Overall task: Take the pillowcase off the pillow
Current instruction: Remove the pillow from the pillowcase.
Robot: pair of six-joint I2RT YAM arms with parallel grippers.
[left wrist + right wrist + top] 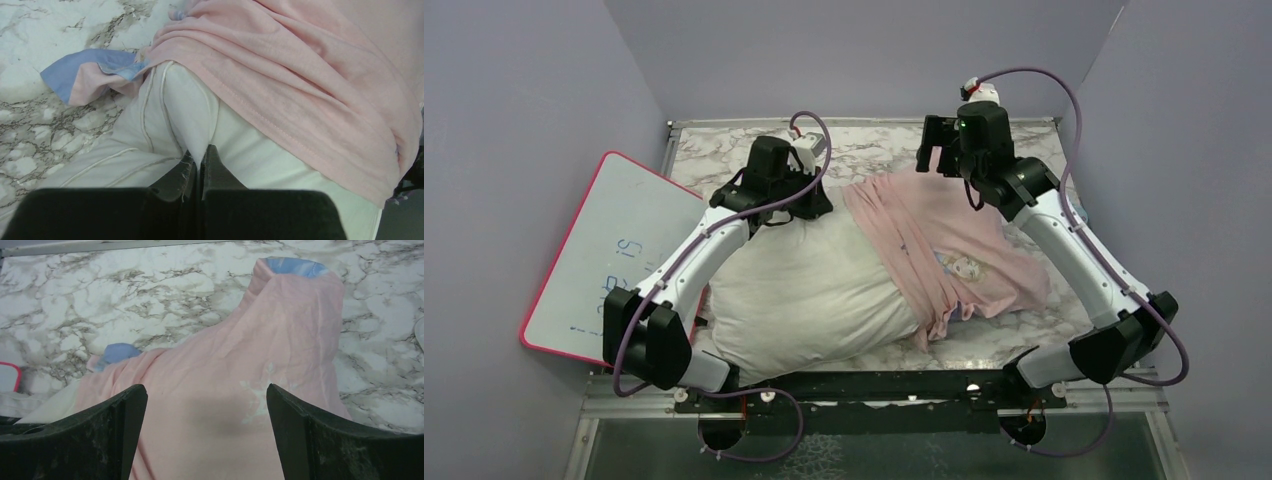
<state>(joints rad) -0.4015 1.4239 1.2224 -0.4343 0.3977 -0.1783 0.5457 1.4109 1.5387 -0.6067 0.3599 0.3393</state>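
Nearest the arm bases, the pillow (814, 290) lay across the middle of the desk (714, 150), its white bulk bare toward 9 o'clock. Beyond that side a pink-edged whiteboard (614, 250) leaned against the wall. From the pillow's middle toward 3 o'clock, the pillowcase (944, 250) covered it, pale pink side up. The hem ran diagonally across the white cloth, and slack cloth spilled onto the desk at 3 o'clock.

Farther back, at the pillow's 12 o'clock edge, the left tool (201, 155) was clenched on a pinched fold of the white pillow cloth, just beside the pink hem. A blue-lined flap of the case lay on the marble at 12 o'clock of it.

Farthest out, the right tool (205, 405) hung released, jaws wide and holding nothing, above the case's 12 o'clock end.

The step in hand looked like a regrasp. The left pinch would serve as the anchor, so it should hold firm. The right tool should drop onto loose pink cloth only, taking no pillow beneath. It should then draw toward 3 o'clock, away from the anchor, low and steady. Catching the pillow in the pinch would probably drag everything along.
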